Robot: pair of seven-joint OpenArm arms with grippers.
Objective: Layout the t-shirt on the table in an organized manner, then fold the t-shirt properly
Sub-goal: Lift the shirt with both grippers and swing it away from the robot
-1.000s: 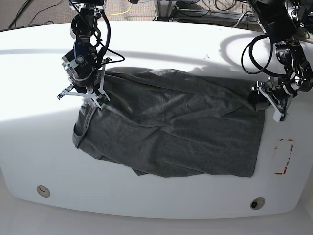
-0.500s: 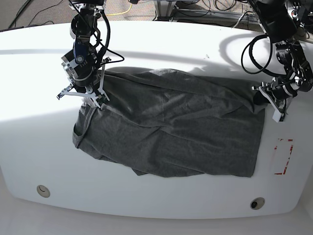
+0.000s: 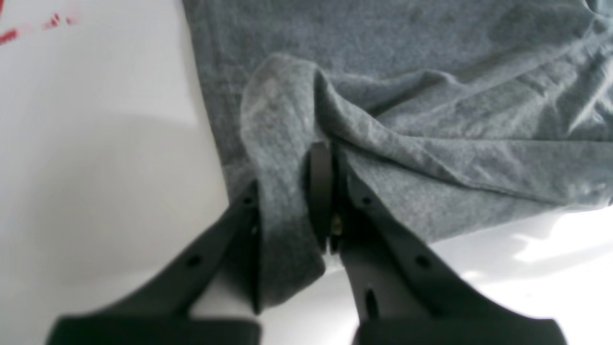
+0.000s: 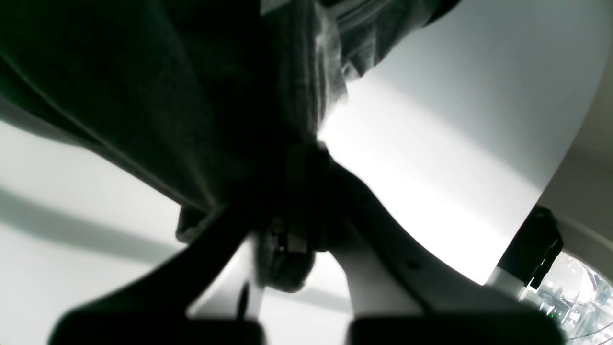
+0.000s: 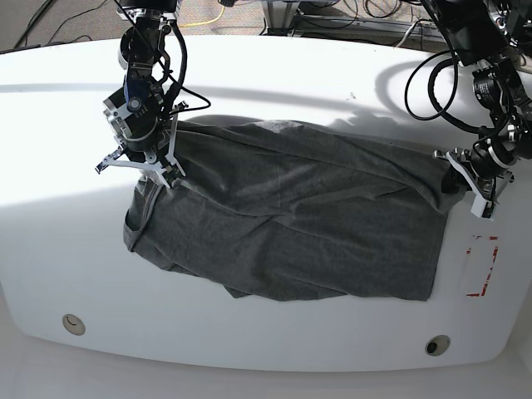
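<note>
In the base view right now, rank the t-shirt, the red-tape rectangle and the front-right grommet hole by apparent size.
1. t-shirt, by far the largest.
2. red-tape rectangle.
3. front-right grommet hole, smallest.

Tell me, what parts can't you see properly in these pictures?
- Right wrist view: the right tool and the dark heather-grey cloth t-shirt it pinches are nearly black in shadow; details are lost.
- Base view: the glossy white table is cut off by the frame's edges.
- Left wrist view: the left tool is blurred up close.
</note>
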